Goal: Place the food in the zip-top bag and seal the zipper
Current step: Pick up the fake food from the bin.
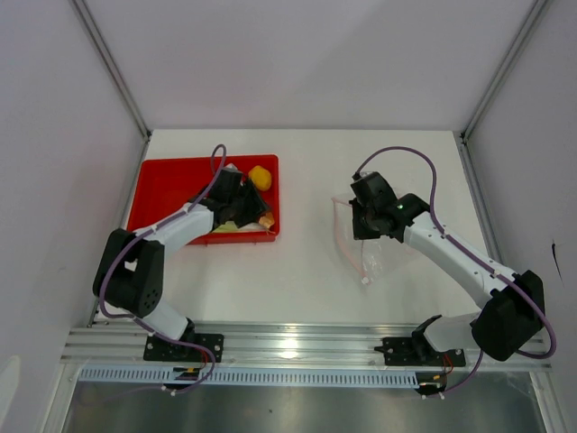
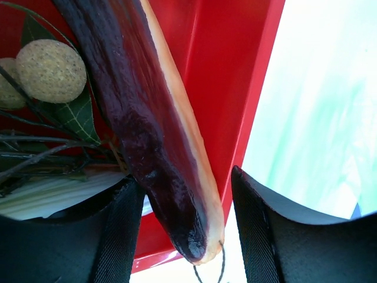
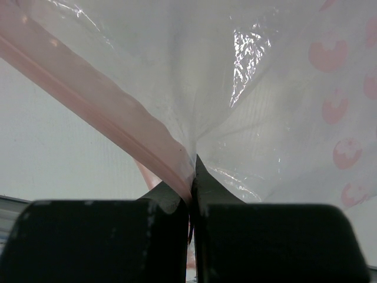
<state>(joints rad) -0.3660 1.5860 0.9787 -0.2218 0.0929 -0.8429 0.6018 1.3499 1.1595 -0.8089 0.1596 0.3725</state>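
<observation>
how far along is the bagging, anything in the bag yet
Done: the right gripper is shut on the zip-top bag at its zipper. In hand: the left gripper stands open around the cured meat in the red tray, not gripping yet. Left: no food shows in the bag; the berries and yellow fruit lie in the tray, and sealing comes last.

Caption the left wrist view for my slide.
Open left gripper straddles the cured meat in the red tray.

No readable txt, labels, brands or nos. in any view; zip-top bag point(image 3: 277, 135) shows pink dots point(image 3: 328, 56) only.
</observation>
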